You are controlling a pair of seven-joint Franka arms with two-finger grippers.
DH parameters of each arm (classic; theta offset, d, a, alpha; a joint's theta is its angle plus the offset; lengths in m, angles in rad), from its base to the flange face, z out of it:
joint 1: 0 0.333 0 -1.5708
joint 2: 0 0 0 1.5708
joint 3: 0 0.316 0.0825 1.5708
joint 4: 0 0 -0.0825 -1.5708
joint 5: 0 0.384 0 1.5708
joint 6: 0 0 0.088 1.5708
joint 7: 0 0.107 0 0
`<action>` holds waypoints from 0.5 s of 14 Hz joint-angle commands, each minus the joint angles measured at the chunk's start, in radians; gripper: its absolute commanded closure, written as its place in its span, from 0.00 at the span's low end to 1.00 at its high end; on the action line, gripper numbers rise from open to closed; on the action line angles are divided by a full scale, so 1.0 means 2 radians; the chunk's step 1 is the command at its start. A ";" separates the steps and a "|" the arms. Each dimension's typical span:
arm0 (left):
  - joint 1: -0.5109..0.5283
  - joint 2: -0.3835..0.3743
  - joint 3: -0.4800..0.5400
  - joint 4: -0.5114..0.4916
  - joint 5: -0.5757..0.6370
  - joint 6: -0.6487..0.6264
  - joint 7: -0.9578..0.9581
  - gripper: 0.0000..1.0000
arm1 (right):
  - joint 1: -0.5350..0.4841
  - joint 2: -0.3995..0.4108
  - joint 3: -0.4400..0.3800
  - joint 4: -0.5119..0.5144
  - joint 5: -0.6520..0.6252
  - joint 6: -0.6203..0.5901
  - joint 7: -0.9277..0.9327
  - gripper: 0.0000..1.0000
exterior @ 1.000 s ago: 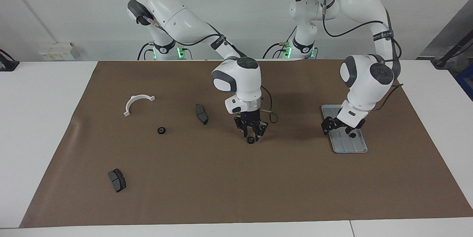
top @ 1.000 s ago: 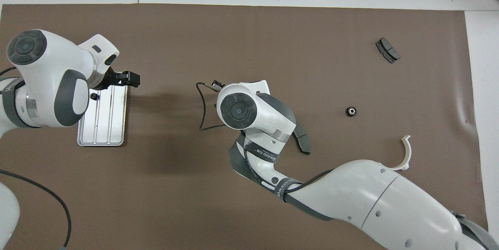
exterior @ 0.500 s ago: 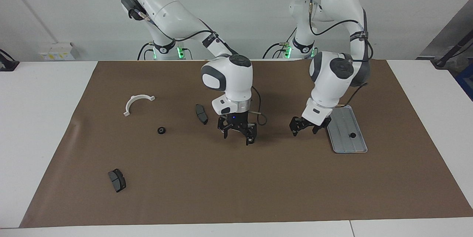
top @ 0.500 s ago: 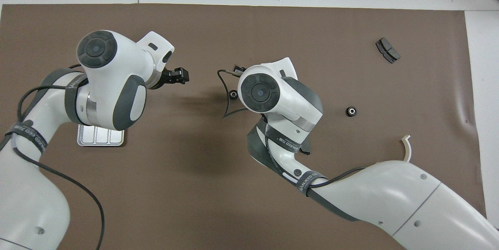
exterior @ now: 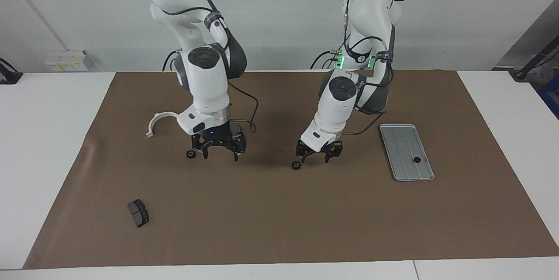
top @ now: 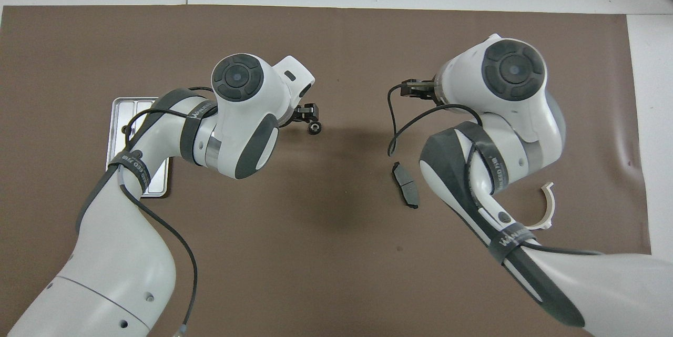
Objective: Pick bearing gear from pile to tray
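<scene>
Over at the left arm's end of the brown mat, the small flat silver-grey metal tray with lengthwise grooves (exterior: 399, 133) now has one little black round gear in it (exterior: 417, 160), lying free toward the end farther from the robots, so that's one delivered. The big change from a second ago: the left gripper (exterior: 315, 158) was hovering over the tray and has since swung out to mid-table. It now hangs low with its fingers spread and nothing between them, right next to a second black gear (exterior: 296, 165) that lies loose on the mat just beside one fingertip. The right gripper (exterior: 220, 155) was parked over that same gear a second ago. It has since pulled away toward its own end of the table and hovers higher up with fingers apart and empty, just beside a third black gear (exterior: 190, 154). So my read is both arms are lining up fresh pickups, and nothing is actually grasped yet. The rest of the pile looks untouched. The white curved plastic bracket (exterior: 160, 120) is in its old spot nearer the robots, one dark grey brake pad (exterior: 138, 212) is way out toward the table's edge, and the other brake pad (top: 405, 184) only shows from overhead.
</scene>
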 commanded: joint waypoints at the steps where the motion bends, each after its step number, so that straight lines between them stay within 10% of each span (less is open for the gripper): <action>1: -0.023 0.016 0.009 0.021 0.017 0.001 -0.001 0.16 | -0.001 -0.034 -0.040 -0.062 0.048 0.001 -0.129 0.00; 7: -0.047 0.055 0.009 0.053 0.040 -0.007 -0.001 0.17 | -0.002 -0.062 -0.087 -0.209 0.136 0.122 -0.353 0.00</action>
